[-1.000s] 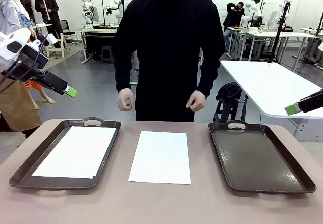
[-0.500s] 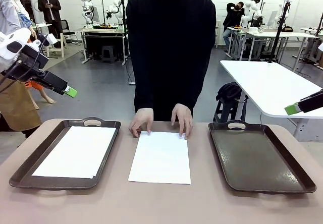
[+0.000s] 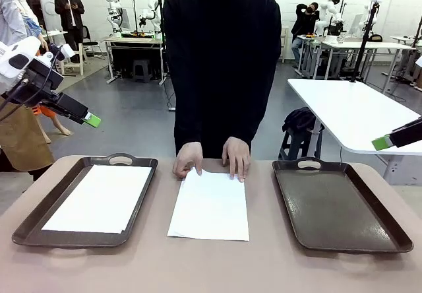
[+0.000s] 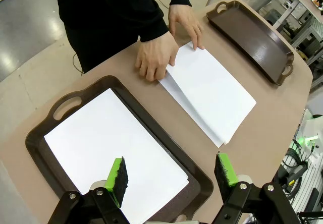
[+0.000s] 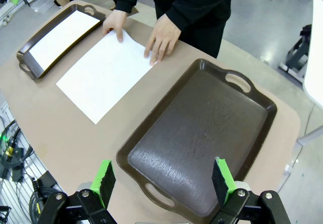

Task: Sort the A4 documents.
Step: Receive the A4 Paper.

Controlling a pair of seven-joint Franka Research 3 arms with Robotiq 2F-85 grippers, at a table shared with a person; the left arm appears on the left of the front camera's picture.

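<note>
Hovering at the left edge of the front view, mid-height: black, green-padded left gripper [image 3: 92, 119] [image 4: 171, 171], tilted down to the right, jaws spread wide. Poking in at the right edge: matching right gripper [image 3: 380, 142] [image 5: 164, 179], jaws likewise wide apart.

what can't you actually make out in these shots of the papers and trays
Sheet count in the middle stack: left wrist view shows layered edges, too thin to count.
That stack's far edge: front view, under the person's hands.
Near corner of the sheet in the left tray: left wrist view, behind the left gripper.
Right gripper: front view, cut by the picture's right edge.
</note>
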